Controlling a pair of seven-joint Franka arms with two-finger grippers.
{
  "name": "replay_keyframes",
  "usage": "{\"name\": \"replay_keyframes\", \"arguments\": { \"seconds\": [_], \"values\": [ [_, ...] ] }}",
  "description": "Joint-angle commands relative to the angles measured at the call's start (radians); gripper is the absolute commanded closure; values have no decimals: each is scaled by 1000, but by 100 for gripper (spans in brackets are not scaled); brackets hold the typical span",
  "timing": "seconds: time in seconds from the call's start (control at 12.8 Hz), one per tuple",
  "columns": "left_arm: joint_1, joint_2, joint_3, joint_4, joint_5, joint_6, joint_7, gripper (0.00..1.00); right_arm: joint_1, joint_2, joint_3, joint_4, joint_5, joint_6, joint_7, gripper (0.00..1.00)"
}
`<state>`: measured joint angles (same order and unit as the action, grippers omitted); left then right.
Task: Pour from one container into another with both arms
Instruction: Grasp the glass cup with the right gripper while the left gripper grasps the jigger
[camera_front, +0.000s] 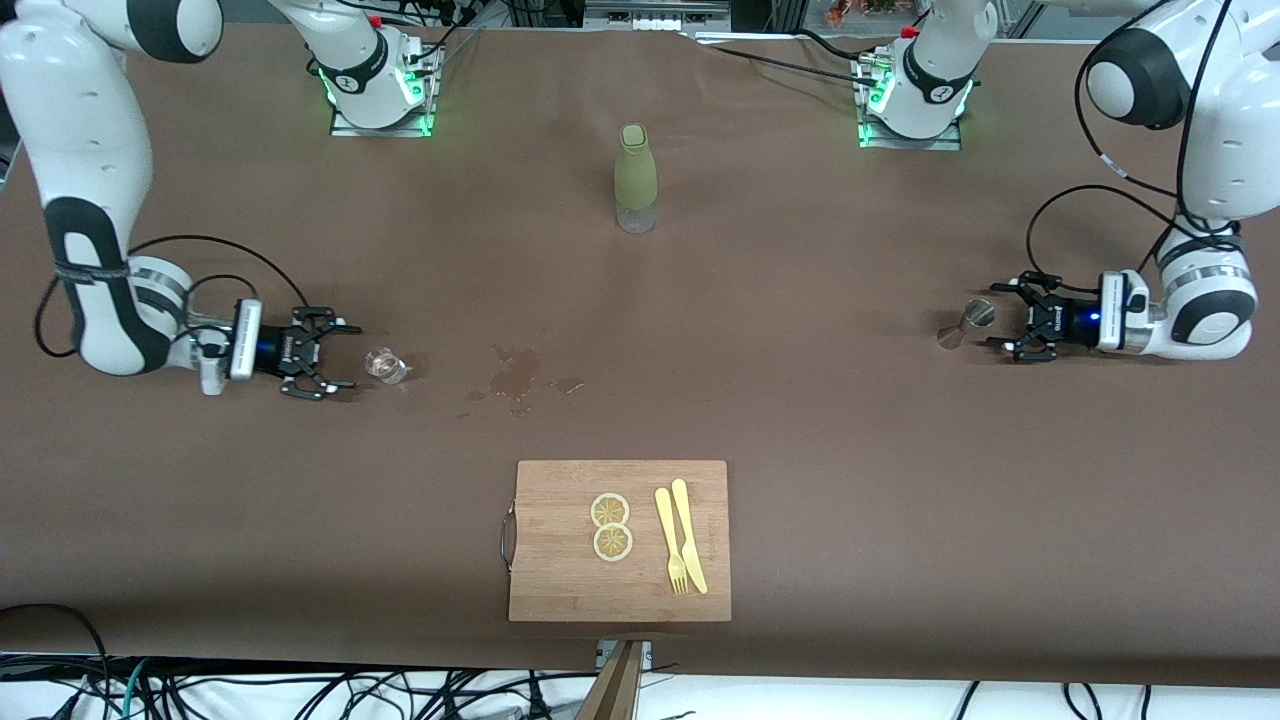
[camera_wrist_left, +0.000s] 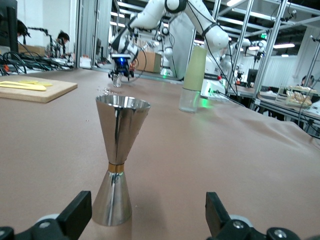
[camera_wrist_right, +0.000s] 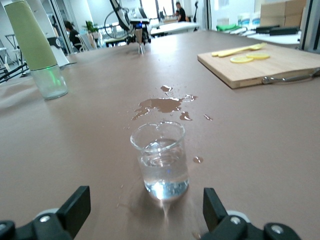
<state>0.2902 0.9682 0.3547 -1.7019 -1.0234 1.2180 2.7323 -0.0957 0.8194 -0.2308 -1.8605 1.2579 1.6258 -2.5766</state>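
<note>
Open lanes to both vessels, clutter only down the middle

My right gripper (camera_front: 335, 358) sits low with its fingers spread, bare table between them and the glass beaker (camera_front: 385, 365) just ahead; past the beaker a spill (camera_front: 515, 375) wets the cloth toward the table's middle. My left gripper (camera_front: 1012, 325) is likewise spread before the steel jigger (camera_front: 965, 322), nothing between. The green bottle (camera_front: 635, 178) stands upright mid-table near the bases, and the cutting board (camera_front: 620, 600) fills the middle nearest the front camera; wide bare table lies between these.
</note>
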Motion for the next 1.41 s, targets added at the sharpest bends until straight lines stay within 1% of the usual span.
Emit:
{"name": "replay_keyframes", "arguments": {
  "seconds": [0.0,0.24,0.39,0.47,0.55,0.63,0.78,0.94,1.02,1.1,1.25,1.33],
  "values": [
    [-31,-5,-9,-42,-40,9,138,0,5,21,28,14,50,-15,-60,1],
    [-46,-2,-36,-44,-63,11,138,0,10,41,59,27,54,-15,-73,1],
    [-52,-2,-36,-42,-64,9,138,2,16,41,74,35,55,-7,-73,1],
    [-52,-2,-36,-42,-64,9,138,14,19,43,76,37,55,-6,-71,2],
    [-52,-2,-36,-41,-63,8,136,23,21,44,76,40,54,-6,-71,3],
    [-52,-3,-34,-38,-60,5,133,27,22,47,76,46,55,-6,-70,6],
    [-52,-3,-28,-33,-53,3,130,25,27,55,79,49,55,-4,-70,18],
    [-52,-3,-23,-30,-52,-3,129,25,27,55,80,49,54,-4,-65,45],
    [-52,-3,-22,-30,-50,-8,129,26,27,55,80,49,54,-4,-65,49],
    [-51,-3,-22,-30,-50,-9,129,30,27,61,80,49,54,-4,-65,55],
    [-51,-3,-22,-30,-52,-17,133,57,27,61,80,49,55,-4,-62,69],
    [-49,-3,-22,-30,-53,-18,133,84,27,60,80,50,57,-4,-60,75]
  ]
}}
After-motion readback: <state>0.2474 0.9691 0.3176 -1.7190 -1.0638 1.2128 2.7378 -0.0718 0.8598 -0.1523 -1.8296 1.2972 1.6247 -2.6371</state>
